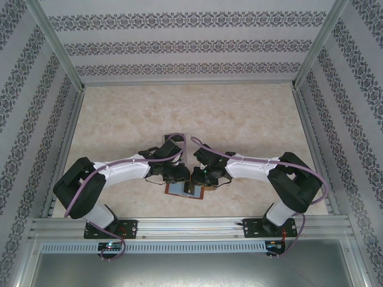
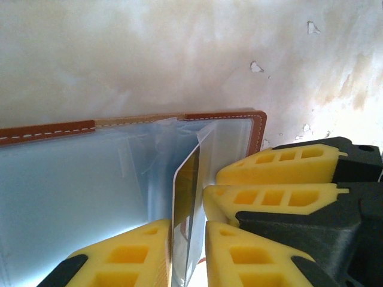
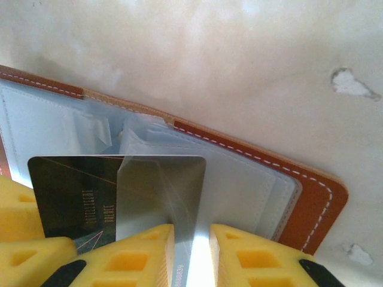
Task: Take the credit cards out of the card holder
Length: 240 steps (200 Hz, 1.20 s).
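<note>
Two grippers meet over the open card holder (image 1: 178, 189), which lies flat on the table (image 1: 239, 113) near its front edge, between the arms. The left gripper (image 2: 187, 233) is closing its fingers on a dark credit card (image 3: 72, 191) standing part-way out of a clear sleeve (image 3: 161, 191), a hold suited to drawing it free. The right gripper (image 3: 191, 233) stands part open around a pale strip (image 3: 192, 263) bearing digits, sleeve or second card I cannot tell, probably to keep the holder from lifting.

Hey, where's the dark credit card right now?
In the right wrist view the dark credit card sits at lower left over the open card holder, between the fingers of the left gripper.
</note>
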Each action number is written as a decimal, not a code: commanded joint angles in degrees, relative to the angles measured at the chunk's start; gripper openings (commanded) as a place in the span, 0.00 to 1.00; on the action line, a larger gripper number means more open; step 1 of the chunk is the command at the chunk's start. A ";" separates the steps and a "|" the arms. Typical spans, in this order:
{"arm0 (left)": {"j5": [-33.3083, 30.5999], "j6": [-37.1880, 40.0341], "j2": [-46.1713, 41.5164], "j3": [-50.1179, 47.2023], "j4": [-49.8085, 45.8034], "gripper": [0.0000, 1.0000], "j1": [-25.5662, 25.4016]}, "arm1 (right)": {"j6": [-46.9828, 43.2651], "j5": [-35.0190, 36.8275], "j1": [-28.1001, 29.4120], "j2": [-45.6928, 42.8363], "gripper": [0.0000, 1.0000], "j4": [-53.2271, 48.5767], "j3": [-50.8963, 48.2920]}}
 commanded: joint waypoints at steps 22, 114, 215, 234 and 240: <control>2.14 0.10 0.77 0.49 -0.23 0.18 0.67 | -0.57 0.36 0.56 1.39 0.25 -1.47 -0.08; -5.46 12.30 -3.24 4.95 -16.75 0.00 2.11 | -1.76 3.78 0.59 -1.44 0.29 -6.64 0.49; -12.41 63.77 -0.18 20.03 -40.23 0.00 2.25 | -4.09 5.28 -1.04 -7.30 0.30 -11.52 2.39; -16.12 72.69 -0.56 21.79 -40.94 0.00 2.33 | -4.55 5.62 -1.72 -8.37 0.30 -12.28 2.08; -16.46 75.63 -0.43 22.74 -41.38 0.00 2.33 | -4.59 5.80 -1.93 -8.68 0.30 -12.47 1.93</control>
